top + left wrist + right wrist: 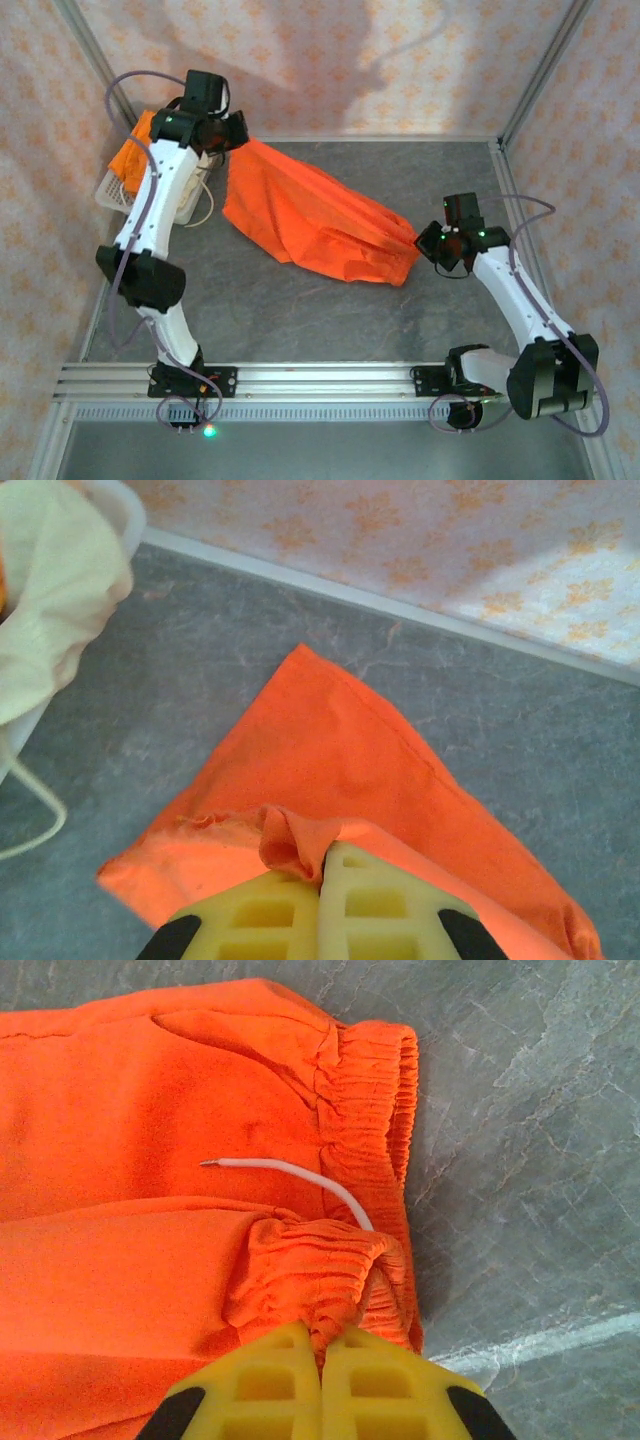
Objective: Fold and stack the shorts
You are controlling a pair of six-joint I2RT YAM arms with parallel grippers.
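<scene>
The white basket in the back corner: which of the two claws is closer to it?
Left. The left gripper pinches the orange shorts just beside the basket; the right gripper grips their waistband across the table, far from it.

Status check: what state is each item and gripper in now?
Spread orange shorts: unfolded, pinched at both ends.
Left gripper: shut on its corner.
Right gripper: shut on its waistband.
Cream shorts: crumpled in basket, hanging over its rim.
Other orange shorts: heaped in basket.
</scene>
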